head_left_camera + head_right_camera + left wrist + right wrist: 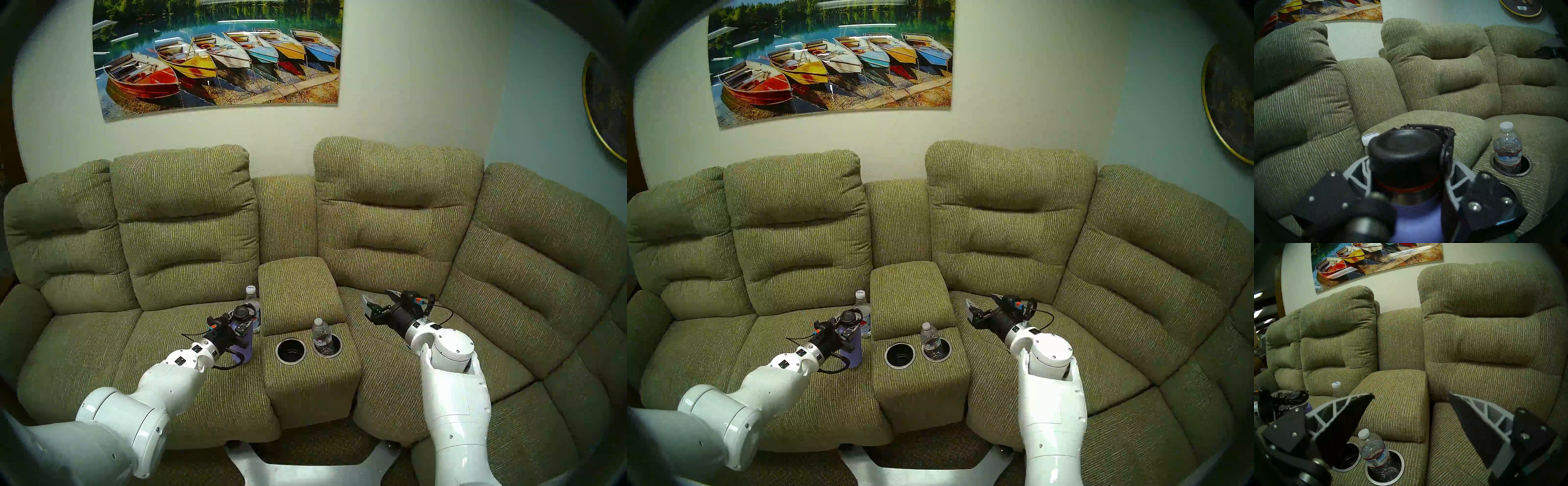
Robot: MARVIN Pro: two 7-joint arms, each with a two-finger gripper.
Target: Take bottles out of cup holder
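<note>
My left gripper (241, 327) is shut on the lavender flask (245, 346), just below its black loop-handled cap (1405, 152). The flask stands upright over the left seat cushion, left of the console. I cannot tell whether its base touches the cushion. The cup holder (277, 351) has two silver-rimmed wells in the console's front. Its left well (1345, 469) is empty. In the right well stands the small clear bottle (321, 336) with a white cap (1364, 433). My right gripper (1410, 394) hangs open over the right seat, beyond and to the right of that bottle.
A taller clear bottle (252, 305) with a red-and-white label stands on the left seat behind the flask, against the console's padded armrest (298, 288). Green sofa backrests rise behind both seats. My base legs (305, 471) sit on the carpet in front.
</note>
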